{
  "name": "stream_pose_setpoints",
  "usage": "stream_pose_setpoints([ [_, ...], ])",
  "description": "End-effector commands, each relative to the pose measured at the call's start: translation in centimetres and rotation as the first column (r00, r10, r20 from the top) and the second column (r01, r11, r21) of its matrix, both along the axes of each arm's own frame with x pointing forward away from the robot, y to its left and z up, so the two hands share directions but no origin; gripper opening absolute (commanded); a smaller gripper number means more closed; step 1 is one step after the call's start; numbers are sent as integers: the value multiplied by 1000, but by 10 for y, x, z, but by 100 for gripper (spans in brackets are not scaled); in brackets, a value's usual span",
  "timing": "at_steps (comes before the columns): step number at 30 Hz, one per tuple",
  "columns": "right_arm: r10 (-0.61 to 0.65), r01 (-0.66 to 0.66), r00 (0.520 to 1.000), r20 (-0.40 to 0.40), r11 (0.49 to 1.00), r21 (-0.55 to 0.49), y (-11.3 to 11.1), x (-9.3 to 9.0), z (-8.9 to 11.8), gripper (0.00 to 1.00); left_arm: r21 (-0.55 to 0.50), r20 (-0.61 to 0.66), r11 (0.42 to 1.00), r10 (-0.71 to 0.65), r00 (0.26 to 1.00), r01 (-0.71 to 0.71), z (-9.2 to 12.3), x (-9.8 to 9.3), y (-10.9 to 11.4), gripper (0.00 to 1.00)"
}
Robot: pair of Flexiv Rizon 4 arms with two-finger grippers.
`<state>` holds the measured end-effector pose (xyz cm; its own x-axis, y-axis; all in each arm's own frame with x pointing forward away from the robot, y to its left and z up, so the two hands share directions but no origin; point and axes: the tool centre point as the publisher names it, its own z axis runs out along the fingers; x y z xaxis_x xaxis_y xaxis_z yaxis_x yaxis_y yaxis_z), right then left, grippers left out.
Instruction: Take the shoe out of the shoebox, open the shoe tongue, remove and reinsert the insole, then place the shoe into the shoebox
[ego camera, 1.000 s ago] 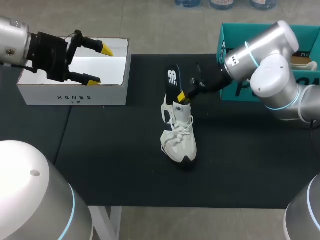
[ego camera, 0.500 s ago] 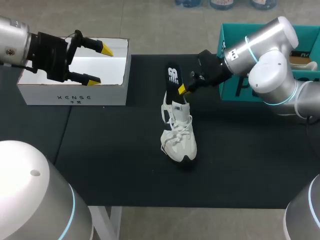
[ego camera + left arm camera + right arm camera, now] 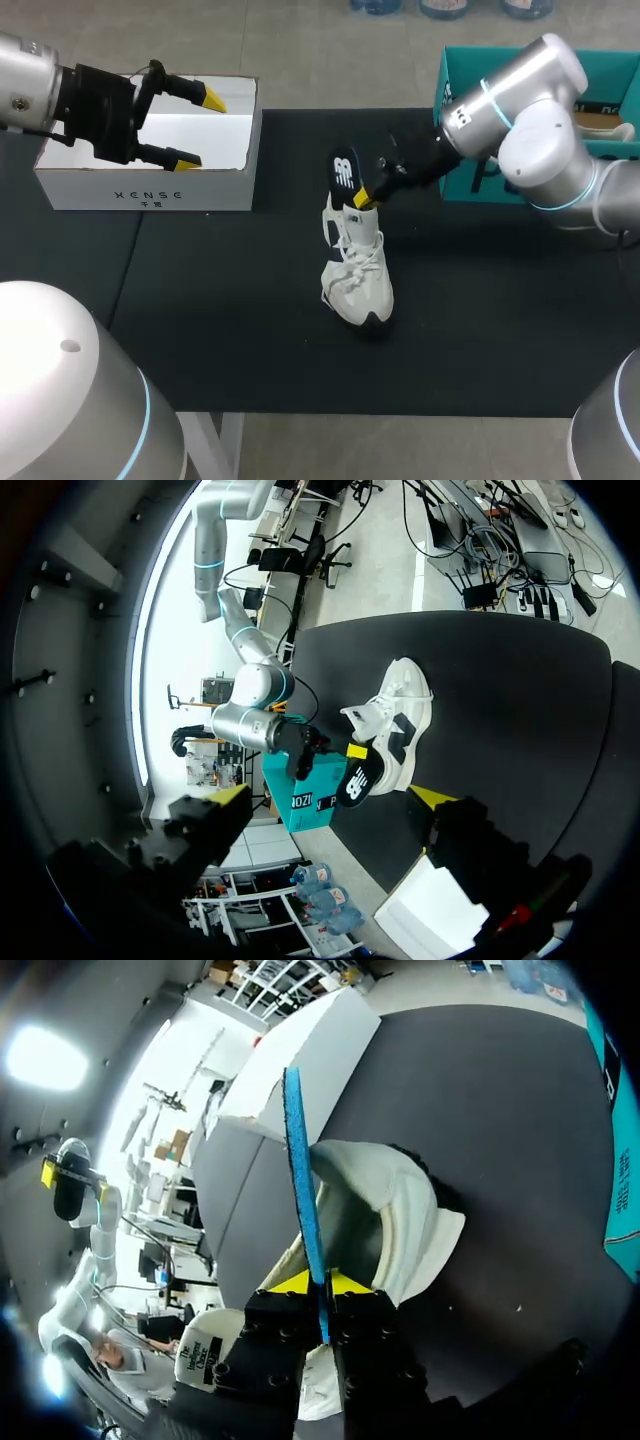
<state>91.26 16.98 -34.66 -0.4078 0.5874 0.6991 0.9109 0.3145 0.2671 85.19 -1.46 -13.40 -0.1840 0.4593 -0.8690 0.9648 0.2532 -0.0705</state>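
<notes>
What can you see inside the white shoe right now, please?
Pale lining and the insole's lower end show in the open collar of the shoe. The insole, pinched by the right gripper, stands almost wholly outside above the heel. The toe end inside is hidden by the upper.

Left end effector spread, right pinched

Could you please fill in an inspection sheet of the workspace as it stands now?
Surface: black mat covering the table.
Job's things: white shoe lies mid-mat; black insole upright, lower end at the shoe's opening; white box open, at the left.
Clutter: teal box at the right edge.
Grippers: right gripper shut on the insole; left gripper open, empty, over the white box.
Cables: a black one by the right arm, many more beyond the table.
Surroundings: grey floor, water bottles, desks, chairs, shelving.
</notes>
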Motion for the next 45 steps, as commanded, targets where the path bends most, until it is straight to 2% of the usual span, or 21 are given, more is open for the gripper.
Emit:
stream_pose_setpoints([
  [1,-17,17,1000,15,1000,-1,0,10,4,95,1,0,1000,-2,1000,2,0,1,-1,100],
  [3,-23,23,999,23,1000,5,1,20,6,94,1,0,1000,-2,1000,2,0,1,-1,100],
  [5,-26,26,999,34,1000,4,2,28,8,80,1,0,1000,-2,1000,2,0,1,-1,100],
  [8,-34,34,998,54,999,3,4,38,12,39,1,0,1000,-2,1000,2,0,1,-1,100],
  [9,-41,41,997,61,999,4,4,40,14,20,1,0,1000,-2,1000,2,0,1,-1,100],
  [10,-42,42,997,62,999,6,4,40,14,6,1,0,1000,-2,1000,2,0,1,-1,100],
  [11,-41,41,997,63,999,5,5,39,15,0,1,0,1000,-2,1000,2,0,1,-1,100],
  [22,26,-25,1000,17,998,-51,7,10,1,0,1,0,1000,-2,1000,2,0,1,-1,100],
  [29,33,-33,999,-8,998,-46,5,3,-1,0,1,0,1000,-2,1000,2,0,1,-1,100],
  [31,21,-21,1000,-1,999,-32,5,8,2,39,1,0,1000,-2,1000,2,0,1,-1,100],
  [32,13,-13,1000,3,1000,-24,5,11,4,42,1,0,1000,-2,1000,2,0,1,-1,100],
  [33,4,-4,1000,8,1000,-19,5,13,6,40,1,0,1000,-2,1000,2,0,1,-1,100],
  [36,-18,18,1000,17,1000,4,6,24,12,23,1,0,1000,-2,1000,2,0,1,-1,100],
  [39,-43,42,999,25,999,28,8,31,17,17,1,0,1000,-2,1000,2,0,1,-1,100],
  [41,-52,51,998,32,998,32,9,35,18,7,1,0,1000,-2,1000,2,0,1,-1,100],
  [45,-66,65,997,40,997,38,12,42,16,0,1,0,1000,-2,1000,2,0,1,-1,100],
])
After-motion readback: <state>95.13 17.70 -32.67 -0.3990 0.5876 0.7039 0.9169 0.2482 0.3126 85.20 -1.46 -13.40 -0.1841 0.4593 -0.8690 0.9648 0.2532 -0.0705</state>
